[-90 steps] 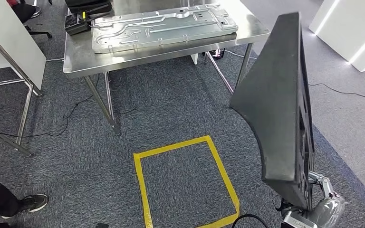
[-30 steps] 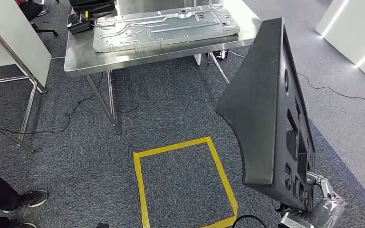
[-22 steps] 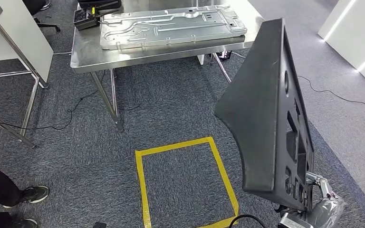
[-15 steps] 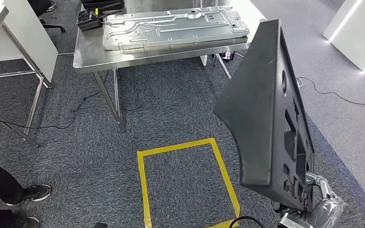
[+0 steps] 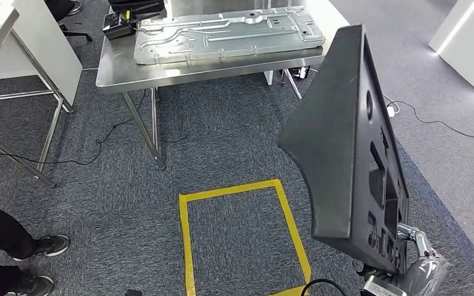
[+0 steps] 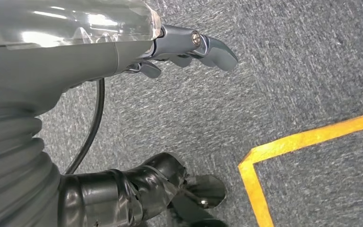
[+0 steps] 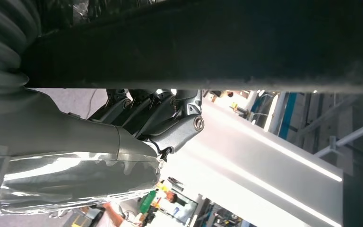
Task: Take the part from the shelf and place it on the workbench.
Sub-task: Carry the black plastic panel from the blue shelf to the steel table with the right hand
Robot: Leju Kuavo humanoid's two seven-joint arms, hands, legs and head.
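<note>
I see the part (image 5: 345,142), a large black moulded panel with cut-outs, held upright on edge at the right of my head view, above the grey carpet (image 5: 234,148) and well apart from the bench (image 5: 123,74). The right robot hand (image 5: 416,256) grips the panel's lower edge; in the right wrist view its fingers (image 7: 170,118) curl against the dark panel. The left robot hand (image 6: 184,47) hangs over the carpet with fingers slightly curled, holding nothing. A yellow tape square (image 5: 244,237) marks the floor between me and the bench. The bench carries a stamped metal sheet (image 5: 228,34). A person's shoes (image 5: 46,246) show at lower left.
</note>
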